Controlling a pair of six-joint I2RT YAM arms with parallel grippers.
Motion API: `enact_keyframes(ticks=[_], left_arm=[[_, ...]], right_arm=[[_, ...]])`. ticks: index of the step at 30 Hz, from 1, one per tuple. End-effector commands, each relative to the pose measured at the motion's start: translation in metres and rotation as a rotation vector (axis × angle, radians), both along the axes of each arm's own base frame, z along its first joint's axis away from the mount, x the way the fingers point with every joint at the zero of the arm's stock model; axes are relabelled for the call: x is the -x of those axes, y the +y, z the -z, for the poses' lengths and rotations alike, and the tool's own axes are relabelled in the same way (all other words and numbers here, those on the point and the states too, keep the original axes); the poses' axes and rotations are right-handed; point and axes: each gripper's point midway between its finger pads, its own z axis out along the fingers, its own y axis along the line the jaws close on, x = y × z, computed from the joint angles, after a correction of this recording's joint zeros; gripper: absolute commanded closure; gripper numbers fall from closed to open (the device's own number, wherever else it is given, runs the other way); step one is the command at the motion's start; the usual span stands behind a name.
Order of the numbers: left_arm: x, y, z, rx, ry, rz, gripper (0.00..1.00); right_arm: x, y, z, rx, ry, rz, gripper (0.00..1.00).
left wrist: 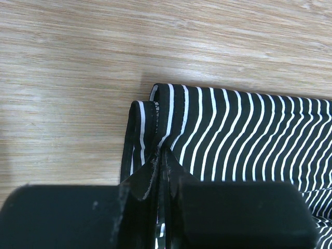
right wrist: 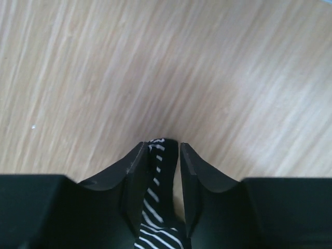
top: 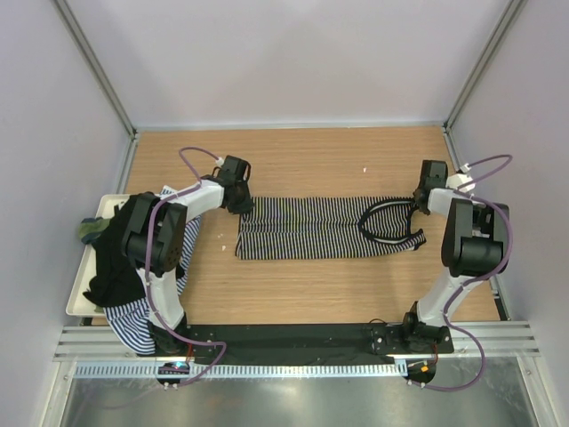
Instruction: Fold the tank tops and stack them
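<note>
Two claws work the opposite ends of one finely black-and-white striped tank top [top: 302, 227], which lies flat as a long band across the middle of the wooden table [top: 311, 160], with its straps [top: 391, 222] looping out at the right end.

The left gripper [top: 238, 203] sits at the far left corner of the band. In the left wrist view its jaws are clenched tight on the hem: the left gripper [left wrist: 161, 155] has its two fingers pressed together with a thin fold of the striped tank top [left wrist: 244, 135] pinched between them, and the doubled edge of the cloth curls up just ahead of the tips. The rest of the fabric spreads to the right over the wood.

The right gripper [top: 423, 191] is down at the strap end. In its own wrist view the right gripper [right wrist: 162, 148] has its jaws parted a little, not clamped, with a narrow strip of the striped tank top [right wrist: 155, 197] running up between the fingers. The cloth lies against the left finger, and a sliver of wood shows between it and the right finger. Whether the pads press on the strip at all I cannot tell.

At the table's left edge a white tray [top: 111, 206] holds more tops in a heap: a plain black one [top: 116, 258], a green one [top: 89, 229] at the far end and a blue-and-white striped one [top: 133, 320] spilling over the near end, partly behind the left arm.
</note>
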Motion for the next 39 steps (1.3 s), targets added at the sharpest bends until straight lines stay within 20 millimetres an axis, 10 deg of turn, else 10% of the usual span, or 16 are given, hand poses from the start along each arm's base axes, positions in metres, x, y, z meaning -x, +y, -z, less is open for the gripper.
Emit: enact_keyframes(ticks=[1,9,14,20,26,39], left_arm=[[0.024,0.023,0.039,-0.089,0.130,-0.012,0.95],[0.022,0.030,0.029,-0.111,0.099,-0.030,0.95],[0.021,0.034,0.004,-0.107,0.024,-0.046,0.87],[0.016,0.033,-0.034,-0.059,-0.081,-0.072,0.59],[0.016,0.046,-0.052,-0.093,-0.143,-0.126,0.51],[-0.016,0.060,-0.035,-0.103,-0.087,-0.168,0.45]], right_arm=[[0.003,-0.026,-0.029,0.059,-0.114,0.133,0.61],[0.009,-0.033,-0.035,0.028,-0.176,0.144,0.60],[0.018,-0.039,-0.067,0.091,-0.191,0.148,0.42],[0.024,-0.001,-0.080,0.044,-0.066,0.014,0.33],[0.051,0.053,-0.077,0.031,0.061,-0.157,0.28],[0.127,0.169,-0.058,-0.201,0.085,-0.323,0.30]])
